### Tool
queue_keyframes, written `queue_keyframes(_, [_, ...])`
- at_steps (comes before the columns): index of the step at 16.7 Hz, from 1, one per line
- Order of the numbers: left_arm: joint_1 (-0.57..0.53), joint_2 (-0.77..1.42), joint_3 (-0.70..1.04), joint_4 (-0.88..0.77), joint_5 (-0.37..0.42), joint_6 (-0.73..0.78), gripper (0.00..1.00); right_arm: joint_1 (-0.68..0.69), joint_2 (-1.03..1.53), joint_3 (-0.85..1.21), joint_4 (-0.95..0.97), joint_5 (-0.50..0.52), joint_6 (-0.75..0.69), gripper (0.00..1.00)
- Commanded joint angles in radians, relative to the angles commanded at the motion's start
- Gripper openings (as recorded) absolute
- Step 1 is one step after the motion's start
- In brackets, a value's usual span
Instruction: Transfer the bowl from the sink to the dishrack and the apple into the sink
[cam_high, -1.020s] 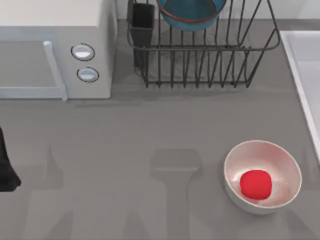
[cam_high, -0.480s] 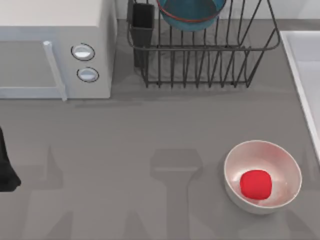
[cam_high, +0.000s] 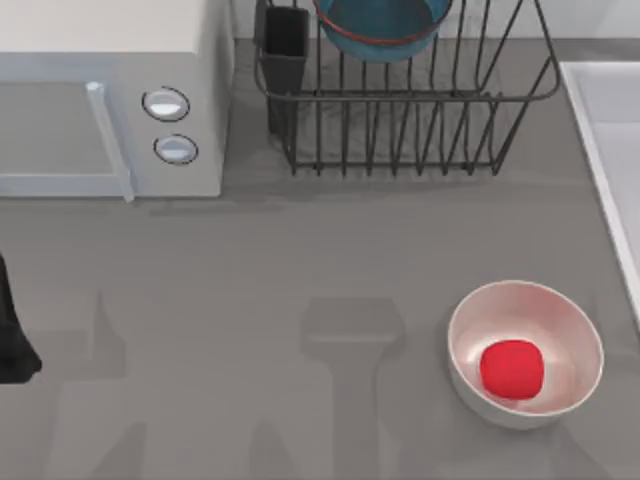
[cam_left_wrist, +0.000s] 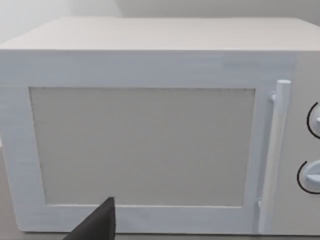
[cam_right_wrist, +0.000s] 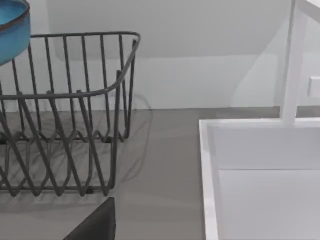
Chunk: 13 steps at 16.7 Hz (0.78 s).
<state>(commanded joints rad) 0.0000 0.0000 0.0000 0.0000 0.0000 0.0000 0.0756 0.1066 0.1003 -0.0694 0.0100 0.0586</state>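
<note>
Right, the bowl (cam_high: 381, 25) sits up in the dishrack (cam_high: 400, 110) at the back of the tabletop (cam_high: 250, 300), its upper part cut off by the top view's edge; the right wrist view catches just a slice of its blue side and orange-red rim above the wire bars. The apple (cam_high: 512, 367) lies inside the glossy white bowl (cam_high: 470, 340) near the front right, just beside the sink (cam_high: 605, 140), whose pale rim runs off the right edge. So the white bowl's wall stands around the apple, between it and the basin. The black cutlery cup (cam_high: 286, 45) stands at the rack's left corner, next to the microwave (cam_high: 110, 90) with its two knobs.

The left arm (cam_high: 12, 335) is a dark shape at the far left edge, well apart from both task things. A dark tip (cam_left_wrist: 97, 225) pokes into the left wrist view before the microwave door, another (cam_right_wrist: 97, 225) into the right wrist view between rack and sink. Whether either set of jaws is released or clenched, I cannot tell.
</note>
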Motion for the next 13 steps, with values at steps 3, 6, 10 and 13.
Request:
queue_keyframes(3, [0.0,0.0,0.0,0.0,0.0,0.0,1.0,0.108,0.189,0.155,-0.121,0.005,0.088,1.0])
queue_keyframes(6, [0.0,0.0,0.0,0.0,0.0,0.0,1.0,0.228,0.454,0.337,-0.288,0.0,0.195,1.0])
queue_keyframes(10, [0.0,0.0,0.0,0.0,0.0,0.0,1.0,0.365,0.855,0.594,-0.547,-0.018,0.339,1.0])
queue_keyframes(13, [0.0,0.0,0.0,0.0,0.0,0.0,1.0,0.434,1.151,0.778,-0.732,-0.029,0.424,1.0])
